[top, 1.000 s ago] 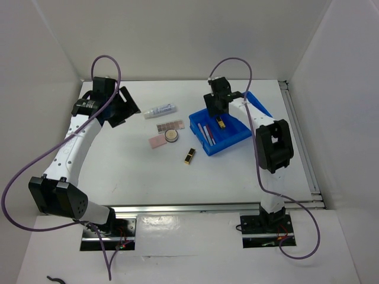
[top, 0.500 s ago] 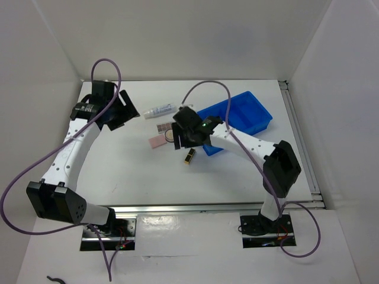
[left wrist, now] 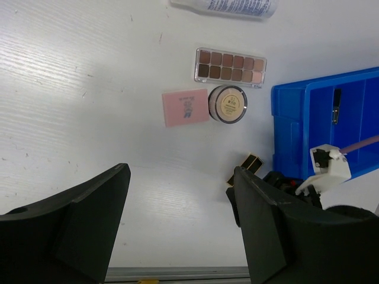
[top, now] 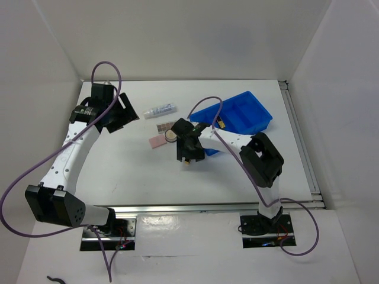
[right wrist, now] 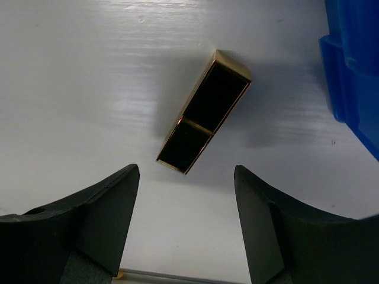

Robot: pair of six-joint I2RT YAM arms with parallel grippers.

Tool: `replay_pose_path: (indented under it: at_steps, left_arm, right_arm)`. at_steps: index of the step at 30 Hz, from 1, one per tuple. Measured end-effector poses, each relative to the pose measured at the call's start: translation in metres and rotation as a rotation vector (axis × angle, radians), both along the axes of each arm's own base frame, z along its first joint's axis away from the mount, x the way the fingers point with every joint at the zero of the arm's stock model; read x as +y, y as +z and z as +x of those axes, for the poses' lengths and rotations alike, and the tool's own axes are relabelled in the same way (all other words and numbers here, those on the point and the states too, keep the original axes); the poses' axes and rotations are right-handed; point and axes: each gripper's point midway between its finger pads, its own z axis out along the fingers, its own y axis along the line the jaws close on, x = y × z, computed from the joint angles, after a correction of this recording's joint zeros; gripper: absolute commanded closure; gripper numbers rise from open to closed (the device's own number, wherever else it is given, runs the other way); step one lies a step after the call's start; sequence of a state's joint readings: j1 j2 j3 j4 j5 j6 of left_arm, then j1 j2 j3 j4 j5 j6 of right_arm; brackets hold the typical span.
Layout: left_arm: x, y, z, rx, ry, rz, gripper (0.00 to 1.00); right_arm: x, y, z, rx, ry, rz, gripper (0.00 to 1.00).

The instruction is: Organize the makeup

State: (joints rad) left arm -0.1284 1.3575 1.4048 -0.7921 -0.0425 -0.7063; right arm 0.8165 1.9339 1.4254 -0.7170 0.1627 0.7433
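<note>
A black-gold case (right wrist: 204,120) lies flat on the white table, just ahead of my right gripper (right wrist: 186,177), which hangs open over it with nothing between its fingers. From above, the right gripper (top: 188,151) hovers over that case (top: 188,160), left of the blue bin (top: 246,112). Further left lie the brown palette (left wrist: 231,67), round beige compact (left wrist: 228,103), pink pad (left wrist: 185,107) and clear tube (left wrist: 228,6). My left gripper (left wrist: 180,177) is open and empty, high above the table at the far left (top: 123,115).
The blue bin (left wrist: 323,127) holds a small black item (left wrist: 336,105) in one compartment. Its corner (right wrist: 355,71) shows close to the right of the case. White walls close in the table on three sides, and a metal rail runs along the near edge.
My right gripper has swung left from above the blue bin and come down over the black-gold case on the table. The left arm has hardly moved.
</note>
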Motion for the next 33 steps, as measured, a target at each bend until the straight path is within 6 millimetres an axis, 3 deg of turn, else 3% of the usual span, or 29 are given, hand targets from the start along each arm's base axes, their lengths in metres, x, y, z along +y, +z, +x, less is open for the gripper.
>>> replay_pose_path:
  at_steps: [4, 7, 9, 12, 13, 19, 24, 27, 29, 33]
  left_arm:
    - [0.001, 0.0, 0.0, 0.0, 0.003, 0.004, 0.16]
    - [0.002, 0.0, 0.0, -0.001, 0.005, 0.007, 0.16]
    - [0.002, 0.0, 0.0, -0.001, 0.007, 0.01, 0.16]
    - [0.002, 0.0, 0.0, -0.001, 0.007, 0.011, 0.16]
    - [0.002, 0.0, 0.0, -0.001, 0.007, 0.011, 0.16]
    - [0.002, 0.0, 0.0, -0.002, 0.007, 0.012, 0.16]
    - [0.0, -0.005, 0.005, 0.007, 0.002, 0.009, 0.17]
    - [-0.004, -0.017, 0.01, 0.041, -0.008, 0.014, 0.17]
    - [-0.01, -0.025, 0.015, 0.068, -0.022, 0.018, 0.17]
    - [-0.028, -0.04, 0.024, 0.111, -0.084, 0.029, 0.17]
  right_arm:
    - [-0.006, -0.021, 0.004, 0.031, -0.01, -0.032, 0.36]
    - [-0.007, -0.03, 0.007, 0.036, -0.002, -0.043, 0.51]
    - [-0.006, -0.029, 0.01, 0.031, 0.004, -0.043, 0.64]
    - [-0.002, -0.026, 0.015, 0.011, 0.022, -0.042, 0.75]
    - [-0.001, -0.024, 0.016, 0.003, 0.026, -0.043, 0.8]
    - [0.003, 0.0, 0.033, -0.086, 0.089, -0.067, 0.86]
    - [-0.012, 0.052, 0.065, -0.234, 0.125, -0.104, 0.86]
    - [-0.046, 0.088, 0.101, -0.329, 0.079, -0.115, 0.86]
    - [-0.085, 0.106, 0.131, -0.372, 0.002, -0.131, 0.86]
    - [-0.163, 0.112, 0.172, -0.392, -0.129, -0.182, 0.86]
